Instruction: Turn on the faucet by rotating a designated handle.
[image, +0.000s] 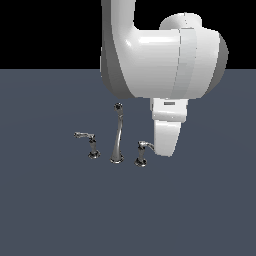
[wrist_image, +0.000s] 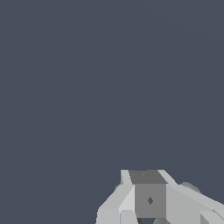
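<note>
Faucet (image: 117, 135) standing on dark table (image: 50, 210) — three chrome pieces in a row. Tall curved spout in the middle, a short lever post either side. Handle (image: 142, 152) at the exterior view's right of the spout, blade bright, just beside the white arm (image: 165, 60) tip; contact cannot be told. Smaller lever (image: 87, 144) at the exterior view's left, well apart from the arm. Wrist view: only bare table and part of the fingers (wrist_image: 151, 199) — no faucet seen there. Opening of the fingers cannot be told in either view.
</note>
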